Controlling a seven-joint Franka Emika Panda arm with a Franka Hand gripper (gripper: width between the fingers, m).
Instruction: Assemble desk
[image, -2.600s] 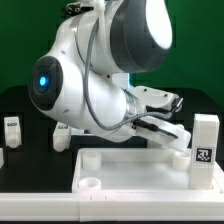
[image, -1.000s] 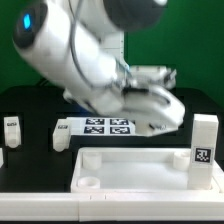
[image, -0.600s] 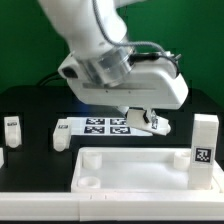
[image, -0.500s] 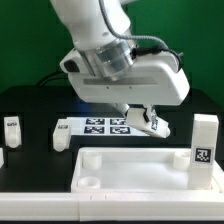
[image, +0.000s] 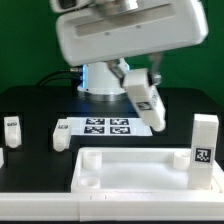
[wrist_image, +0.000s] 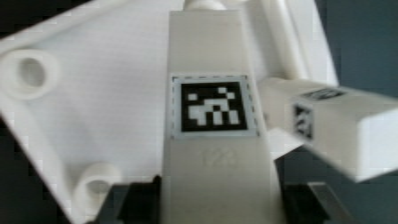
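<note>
My gripper (image: 135, 84) is shut on a white desk leg (image: 148, 104) with a black-and-white tag and holds it tilted in the air, above the marker board (image: 100, 126) and behind the desk panel (image: 135, 172). In the wrist view the leg (wrist_image: 215, 110) runs out from between my dark fingers (wrist_image: 135, 198), the gripper (wrist_image: 221, 200) clamped on its sides. Below it lie the panel with a round corner hole (wrist_image: 31, 72) and another leg (wrist_image: 342, 122). That second leg (image: 205, 146) stands upright at the panel's corner on the exterior view's right.
A third tagged leg (image: 12, 129) lies at the exterior view's left. Another white piece (image: 62, 139) lies beside the marker board's left end. The arm's bulky white body (image: 125, 35) hangs over the middle of the black table (image: 30, 105).
The arm has swung up from low over the panel and turned. The leg in the gripper has risen and now hangs tilted above the marker board.
</note>
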